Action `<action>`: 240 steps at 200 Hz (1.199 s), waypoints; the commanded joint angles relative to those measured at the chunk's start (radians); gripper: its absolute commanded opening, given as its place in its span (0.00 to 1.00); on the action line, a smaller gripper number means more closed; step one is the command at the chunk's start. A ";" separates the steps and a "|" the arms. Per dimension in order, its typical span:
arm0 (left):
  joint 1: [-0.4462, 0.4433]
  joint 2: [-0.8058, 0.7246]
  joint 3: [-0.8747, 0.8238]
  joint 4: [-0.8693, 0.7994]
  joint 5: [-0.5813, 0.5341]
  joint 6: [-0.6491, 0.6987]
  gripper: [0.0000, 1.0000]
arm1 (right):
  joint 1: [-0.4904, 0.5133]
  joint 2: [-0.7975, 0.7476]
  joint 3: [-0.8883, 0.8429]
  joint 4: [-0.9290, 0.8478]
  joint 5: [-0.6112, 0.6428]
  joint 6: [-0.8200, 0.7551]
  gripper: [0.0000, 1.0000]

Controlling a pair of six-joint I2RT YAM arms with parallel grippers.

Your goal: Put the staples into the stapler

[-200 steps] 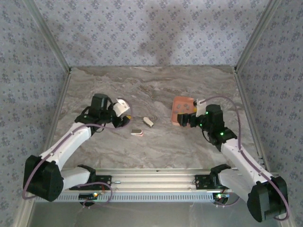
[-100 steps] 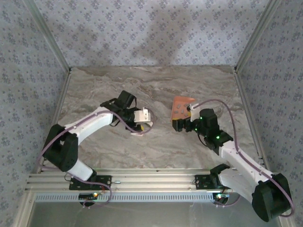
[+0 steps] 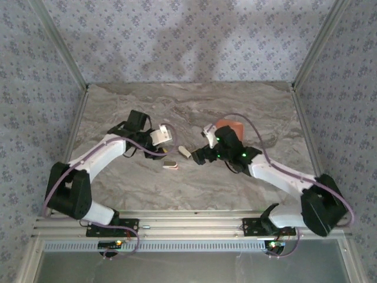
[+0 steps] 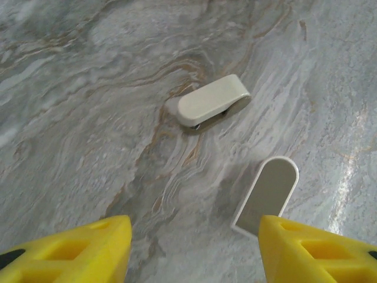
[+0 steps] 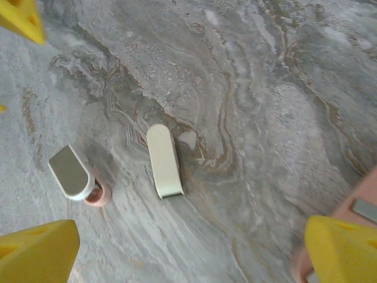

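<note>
Two arms bent inward; left gripper, right gripper spread near stapler.

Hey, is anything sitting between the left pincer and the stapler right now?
Nothing visible does. Bare marble table separates the open left pincer from the stapler; the cream piece lies beyond it, off the path.

I see the tiny pink stapler lying on the counter, grey plate up; grey staples lie in the tray.
</note>
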 commanded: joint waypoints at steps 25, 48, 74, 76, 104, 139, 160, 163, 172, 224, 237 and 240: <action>0.085 -0.142 -0.088 0.021 0.015 -0.082 0.57 | 0.060 0.235 0.259 -0.209 0.050 0.038 0.87; 0.107 -0.199 -0.135 0.027 0.003 -0.094 0.57 | 0.078 0.347 0.398 -0.311 0.047 0.055 0.82; 0.126 -0.252 -0.175 0.035 -0.001 -0.117 0.57 | 0.092 0.448 0.522 -0.425 0.073 0.078 0.75; 0.127 -0.254 -0.176 0.034 -0.002 -0.119 0.57 | 0.091 0.455 0.532 -0.435 0.073 0.081 0.74; 0.136 -0.274 -0.189 0.022 -0.019 -0.130 0.56 | 0.093 0.550 0.645 -0.527 0.072 0.099 0.67; 0.140 -0.289 -0.188 0.014 -0.021 -0.129 0.55 | 0.093 0.619 0.712 -0.576 0.054 0.113 0.60; 0.141 -0.300 -0.187 0.009 -0.021 -0.131 0.53 | 0.091 0.656 0.744 -0.591 0.039 0.110 0.57; 0.141 -0.301 -0.188 0.008 -0.021 -0.131 0.53 | 0.090 0.661 0.748 -0.591 0.036 0.110 0.57; 0.143 -0.305 -0.188 0.006 -0.021 -0.133 0.53 | 0.089 0.673 0.758 -0.593 0.023 0.109 0.55; 0.143 -0.334 -0.201 -0.005 -0.021 -0.142 0.49 | 0.081 0.718 0.798 -0.622 0.005 0.113 0.46; 0.143 -0.344 -0.205 -0.002 -0.020 -0.146 0.48 | 0.076 0.726 0.804 -0.629 0.007 0.109 0.45; 0.142 -0.345 -0.206 -0.001 -0.020 -0.147 0.48 | 0.077 0.729 0.806 -0.631 0.007 0.109 0.44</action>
